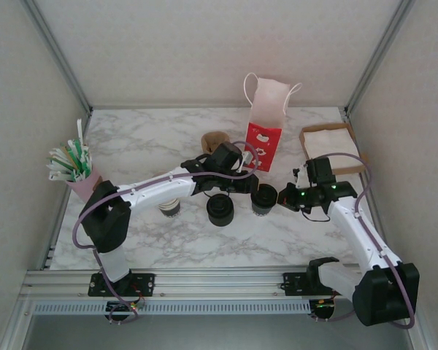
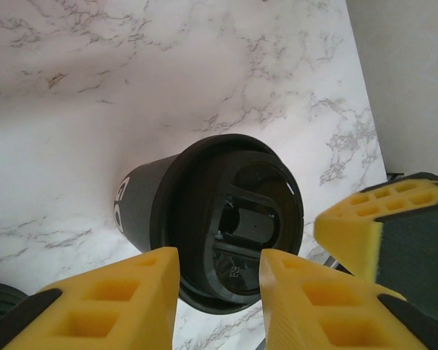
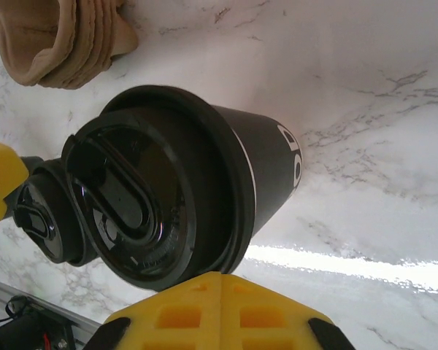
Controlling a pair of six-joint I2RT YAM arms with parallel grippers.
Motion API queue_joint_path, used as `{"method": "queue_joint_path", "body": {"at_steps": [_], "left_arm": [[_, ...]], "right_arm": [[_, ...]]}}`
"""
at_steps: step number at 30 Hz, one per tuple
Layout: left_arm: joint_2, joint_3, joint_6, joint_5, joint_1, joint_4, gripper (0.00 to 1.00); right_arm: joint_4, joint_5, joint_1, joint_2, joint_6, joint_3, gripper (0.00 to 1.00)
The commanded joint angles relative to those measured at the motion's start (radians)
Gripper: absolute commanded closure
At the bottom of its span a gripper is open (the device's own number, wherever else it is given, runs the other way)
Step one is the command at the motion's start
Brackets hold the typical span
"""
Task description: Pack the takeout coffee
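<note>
Top external: lid stack [image 1: 220,209] beside takeout coffee [image 1: 263,198]; left gripper [image 1: 246,186] apart, right gripper [image 1: 284,197] together.

Red-white bag [image 1: 265,138] at back, napkin tray [image 1: 330,144] rt, pink stirrer cup [image 1: 80,179] lt, lid stack [image 1: 220,210] ctr.

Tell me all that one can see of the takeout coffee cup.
The takeout coffee cup is a small dark paper cup with white lettering on its side and a black plastic lid pressed on. It stands upright on the marble table, beside the lid stack. The left tool hovers open over its lid; contact is unclear.
</note>
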Motion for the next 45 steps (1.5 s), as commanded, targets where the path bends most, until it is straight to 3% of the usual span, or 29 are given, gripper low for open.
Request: {"method": "queue_joint_path", "body": {"at_steps": [1, 32, 39, 45], "left_arm": [[-0.016, -0.020, 0.011, 0.027, -0.008, 0.035, 0.65], [-0.070, -0.095, -0.056, 0.063, -0.056, 0.124, 0.63], [-0.124, -0.100, -0.059, 0.036, -0.046, 0.106, 0.60], [-0.135, -0.085, -0.031, 0.030, 0.006, 0.056, 0.65]], "right_arm": [[0.034, -0.029, -0.008, 0.029, 0.004, 0.007, 0.99], [0.100, -0.048, -0.027, 0.291, -0.054, 0.183, 0.99], [0.055, 0.007, -0.026, 0.246, -0.062, 0.184, 0.97], [0.038, -0.008, -0.027, 0.166, -0.044, 0.135, 0.96]]}}
